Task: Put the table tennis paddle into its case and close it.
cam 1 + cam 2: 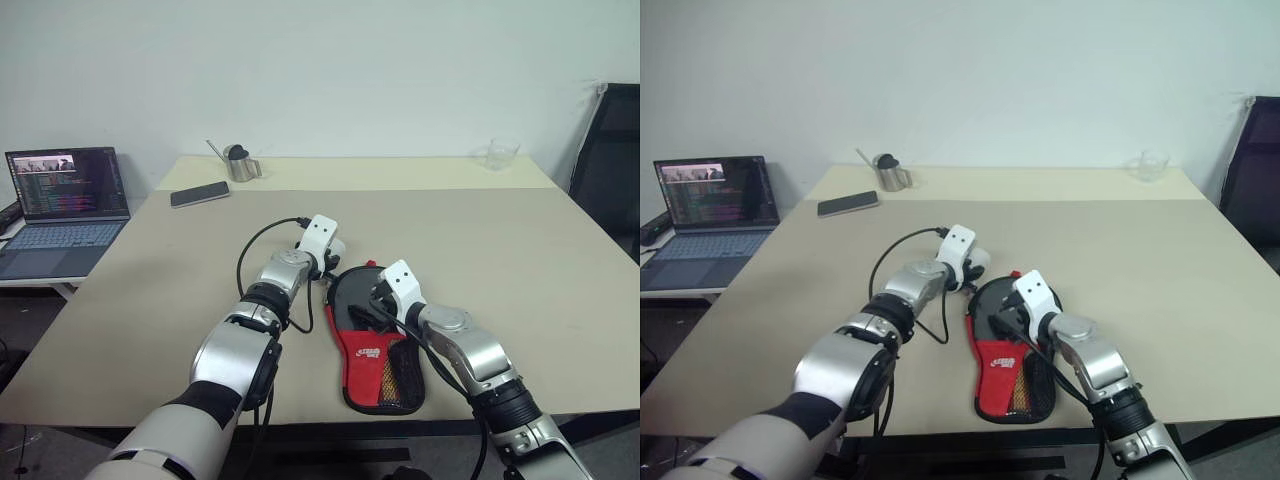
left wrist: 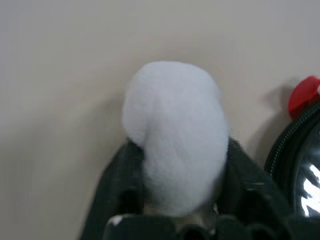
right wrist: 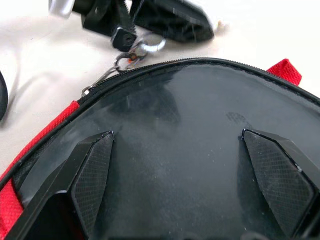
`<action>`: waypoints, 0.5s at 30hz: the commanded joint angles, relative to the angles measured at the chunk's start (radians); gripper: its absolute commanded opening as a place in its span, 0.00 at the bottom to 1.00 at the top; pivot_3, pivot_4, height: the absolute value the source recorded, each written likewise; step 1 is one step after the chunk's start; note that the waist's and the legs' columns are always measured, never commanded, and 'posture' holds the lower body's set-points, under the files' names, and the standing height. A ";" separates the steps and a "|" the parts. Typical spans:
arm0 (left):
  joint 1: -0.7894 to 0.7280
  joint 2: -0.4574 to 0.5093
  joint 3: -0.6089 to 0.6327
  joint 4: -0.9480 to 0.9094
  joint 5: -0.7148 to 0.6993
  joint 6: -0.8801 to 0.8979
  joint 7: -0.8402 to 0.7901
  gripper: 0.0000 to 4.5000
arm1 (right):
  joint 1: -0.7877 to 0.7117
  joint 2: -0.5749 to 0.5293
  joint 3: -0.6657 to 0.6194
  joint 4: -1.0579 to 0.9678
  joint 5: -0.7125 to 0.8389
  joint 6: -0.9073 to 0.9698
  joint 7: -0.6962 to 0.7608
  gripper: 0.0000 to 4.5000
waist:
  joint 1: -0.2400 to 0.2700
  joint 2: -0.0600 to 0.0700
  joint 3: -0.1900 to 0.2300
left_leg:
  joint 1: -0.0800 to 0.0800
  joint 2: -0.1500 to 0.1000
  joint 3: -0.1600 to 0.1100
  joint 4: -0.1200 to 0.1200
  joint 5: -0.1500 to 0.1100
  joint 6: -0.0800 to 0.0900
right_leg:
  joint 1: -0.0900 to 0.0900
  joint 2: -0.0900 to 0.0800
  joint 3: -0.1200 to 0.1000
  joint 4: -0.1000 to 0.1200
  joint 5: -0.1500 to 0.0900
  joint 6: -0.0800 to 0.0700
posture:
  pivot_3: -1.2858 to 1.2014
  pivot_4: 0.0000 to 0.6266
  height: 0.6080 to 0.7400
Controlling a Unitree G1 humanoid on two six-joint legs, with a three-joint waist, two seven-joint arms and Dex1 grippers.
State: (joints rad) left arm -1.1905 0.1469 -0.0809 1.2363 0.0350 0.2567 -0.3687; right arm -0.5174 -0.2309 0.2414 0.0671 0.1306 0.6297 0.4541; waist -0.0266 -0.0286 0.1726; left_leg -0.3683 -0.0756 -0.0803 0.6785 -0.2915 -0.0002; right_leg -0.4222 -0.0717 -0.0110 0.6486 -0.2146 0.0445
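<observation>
Right wrist view: right end effector (image 3: 200,185) spread over case (image 3: 200,125); left end effector (image 3: 150,22) closing on zipper pull (image 3: 131,55).

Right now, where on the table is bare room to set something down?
The table is bare on its right, between the glass and the case, and on its left below the phone. It is crowded around the case, where the left gripper and right gripper meet.
</observation>
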 commanded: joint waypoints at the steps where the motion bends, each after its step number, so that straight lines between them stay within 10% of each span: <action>1: -0.057 0.000 -0.019 0.014 0.052 -0.067 0.033 0.13 | 0.034 -0.014 -0.002 -0.002 -0.005 0.056 0.008 1.00 | 0.000 0.000 0.000 | 0.000 0.000 0.000 0.000 0.000 0.000 | 0.000 0.000 0.000 0.000 0.000 0.000 | 0.52 0.24 1.00; 15: -0.136 -0.056 -0.228 0.121 0.366 -0.268 0.254 0.07 | 0.102 -0.089 0.077 -0.204 0.017 0.186 0.112 1.00 | 0.001 0.000 0.000 | 0.000 0.000 0.000 0.000 0.000 0.001 | 0.000 0.001 0.000 0.000 0.000 0.001 | 0.52 0.24 1.00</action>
State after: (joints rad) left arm -1.2778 0.0930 -0.2837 1.3687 0.3595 0.0212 -0.1526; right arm -0.4428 -0.3107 0.2878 -0.1374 0.1387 0.7656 0.5463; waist -0.0260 -0.0289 0.1728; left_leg -0.3682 -0.0756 -0.0801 0.6780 -0.2920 0.0005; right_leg -0.4219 -0.0707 -0.0113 0.6483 -0.2148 0.0452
